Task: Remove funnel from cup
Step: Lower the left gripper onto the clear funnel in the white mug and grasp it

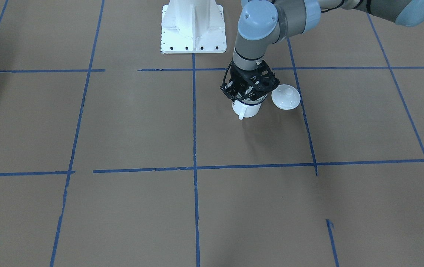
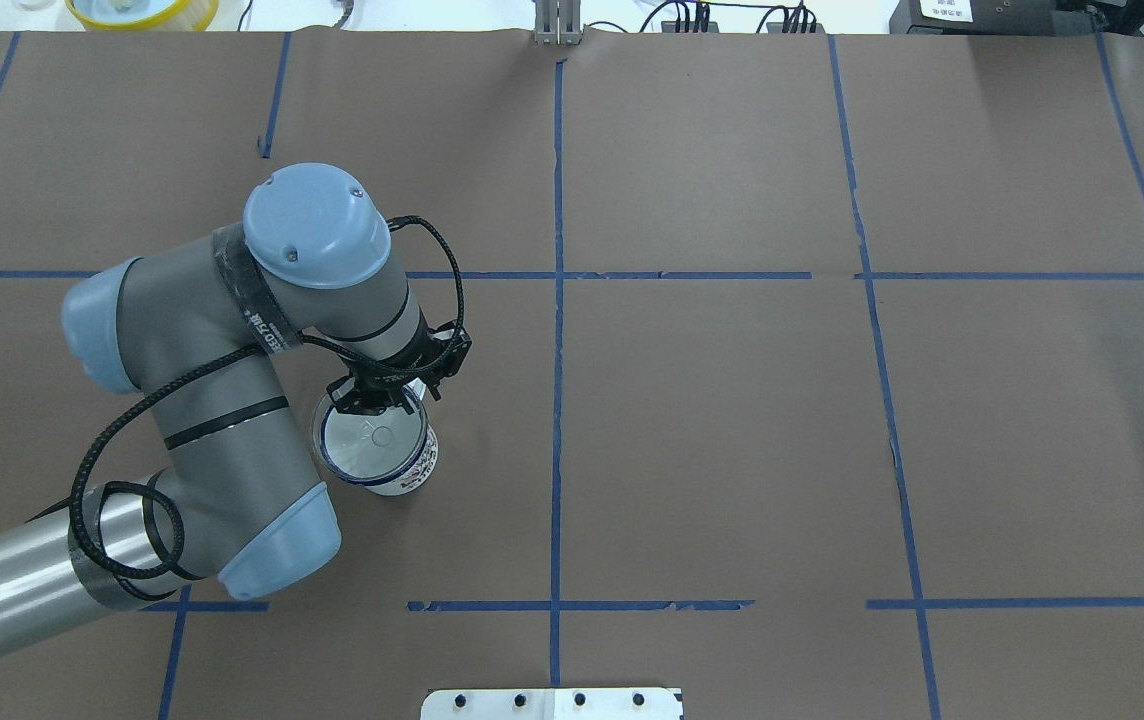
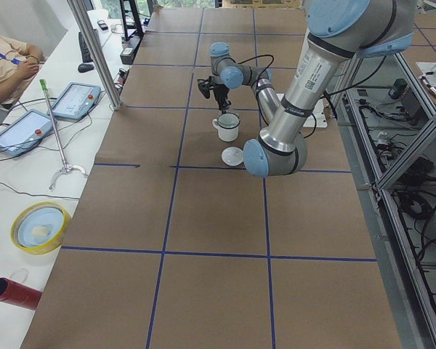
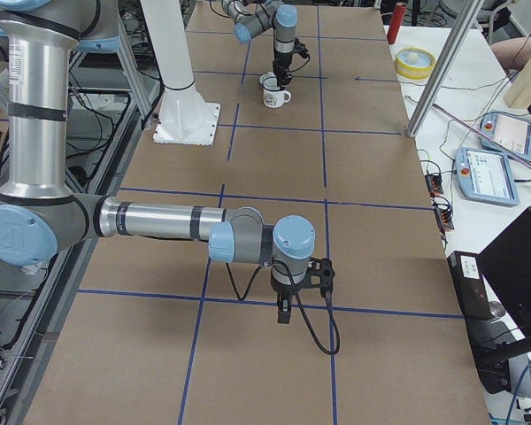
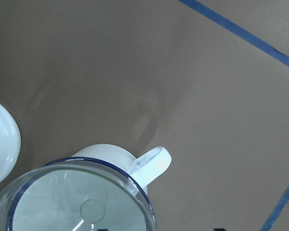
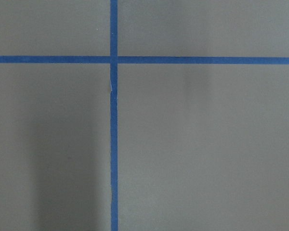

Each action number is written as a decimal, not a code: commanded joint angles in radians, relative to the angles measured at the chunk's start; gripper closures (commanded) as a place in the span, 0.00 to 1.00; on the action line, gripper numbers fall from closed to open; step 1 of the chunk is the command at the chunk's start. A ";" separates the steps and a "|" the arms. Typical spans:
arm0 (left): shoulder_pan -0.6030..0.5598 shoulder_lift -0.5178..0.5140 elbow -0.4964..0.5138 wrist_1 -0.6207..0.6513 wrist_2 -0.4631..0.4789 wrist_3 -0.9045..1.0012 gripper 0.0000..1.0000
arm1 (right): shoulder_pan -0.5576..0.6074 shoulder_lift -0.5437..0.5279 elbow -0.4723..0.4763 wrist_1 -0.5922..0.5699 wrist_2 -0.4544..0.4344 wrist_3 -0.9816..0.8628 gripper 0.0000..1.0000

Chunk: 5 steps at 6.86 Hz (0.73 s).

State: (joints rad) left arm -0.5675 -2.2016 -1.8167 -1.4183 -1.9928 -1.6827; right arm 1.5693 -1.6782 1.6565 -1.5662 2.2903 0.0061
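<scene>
The white mug with a dark blue rim stands on the brown table, its handle pointing away from the robot. The clear funnel sits in the mug, and its wide rim covers the mug's mouth. My left gripper points down at the far side of the mug's rim. Its jaws look open, with only two dark tips at the bottom edge of the left wrist view. My right gripper hangs well above bare table, far from the mug. It is open.
A white domed lid lies on the table right beside the mug; it also shows in the left wrist view. The white robot base stands behind. Blue tape lines cross the brown table.
</scene>
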 commanded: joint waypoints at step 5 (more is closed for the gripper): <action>-0.003 0.010 -0.109 0.103 0.002 -0.058 1.00 | 0.000 0.000 -0.001 0.000 0.000 0.000 0.00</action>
State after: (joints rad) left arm -0.5685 -2.1899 -1.8699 -1.3690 -1.9923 -1.7304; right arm 1.5693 -1.6782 1.6565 -1.5662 2.2902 0.0062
